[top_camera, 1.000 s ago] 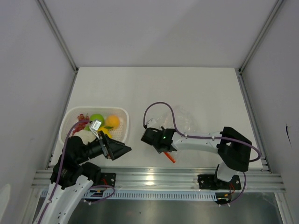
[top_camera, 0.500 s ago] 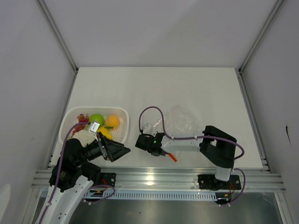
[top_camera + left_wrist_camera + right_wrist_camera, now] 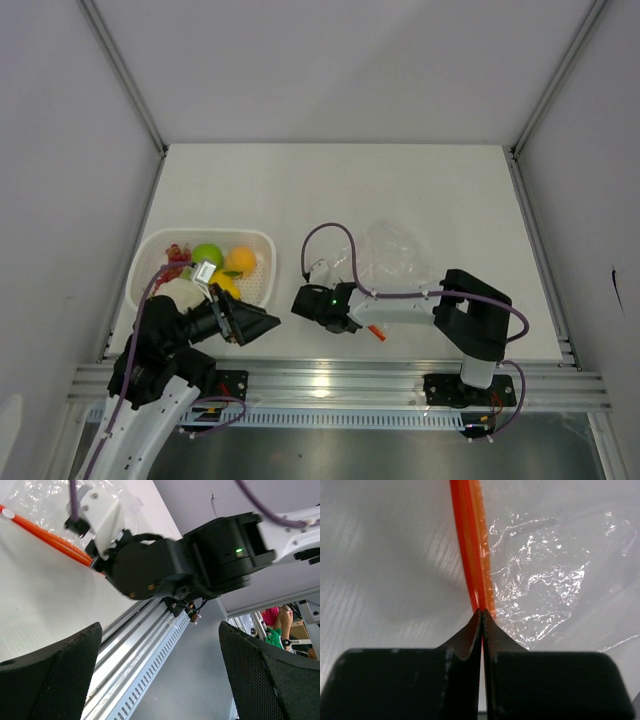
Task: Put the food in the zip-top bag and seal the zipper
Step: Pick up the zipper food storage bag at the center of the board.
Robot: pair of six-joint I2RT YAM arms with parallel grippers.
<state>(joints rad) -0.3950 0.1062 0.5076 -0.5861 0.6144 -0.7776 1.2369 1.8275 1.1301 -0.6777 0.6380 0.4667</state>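
The right gripper [image 3: 481, 612] is pinched tight on the zipper [image 3: 475, 545]. Its 2 fingers meet with no gap, and the orange strip runs straight into them. 1 second ago these fingers stood partly apart, so they have closed since then. In the top view the right gripper [image 3: 338, 320] now sits a bit more to the left and nearer the front edge of the table [image 3: 400, 190] than it did 1 second ago. The arm's elbow has pulled in to the left too.

The zip-top bag [image 3: 385, 250] lies flat and crinkly on the table, just behind the right arm. Its zipper [image 3: 374, 333] pokes out on the near side of the wrist.

The left gripper [image 3: 255, 322] is wide open and holds nothing, the same as before. It has hardly moved. It points at the right arm, with its 2 dark fingers [image 3: 60, 675] far apart.

The food is in the white basket [image 3: 262, 240] on the left. The green apple [image 3: 207, 254], the orange [image 3: 240, 259], the grapes [image 3: 178, 252] and the yellow piece [image 3: 225, 285] all sit where they were.
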